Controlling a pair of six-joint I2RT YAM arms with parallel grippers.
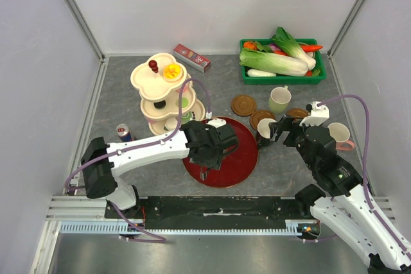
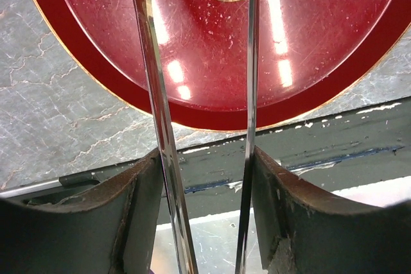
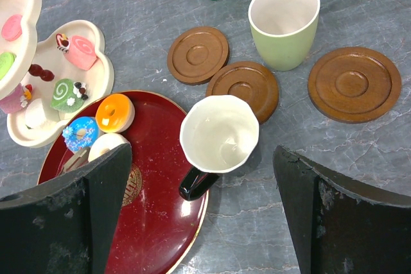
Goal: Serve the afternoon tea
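Observation:
My left gripper (image 2: pixel 205 158) holds a pair of shiny metal tongs (image 2: pixel 157 94), whose two blades reach out over the red plate (image 2: pixel 212 62). In the top view this gripper (image 1: pixel 212 142) hovers over the plate (image 1: pixel 234 171). My right gripper (image 3: pixel 200 152) is open, its fingers above and short of a black mug (image 3: pixel 219 134) with a white inside, standing at the plate's right rim. Orange (image 3: pixel 115 112), blue (image 3: pixel 80 133) and white (image 3: pixel 106 145) donuts lie on the plate. A pale green mug (image 3: pixel 283 24) stands among three brown coasters (image 3: pixel 243 88).
A cream tiered stand (image 1: pixel 164 91) with swirl cakes and sweets stands at the back left. A drink can (image 1: pixel 124 133) is beside it. A green crate of vegetables (image 1: pixel 282 61), a red box (image 1: pixel 192 58) and a white mug (image 1: pixel 340 134) are also on the table.

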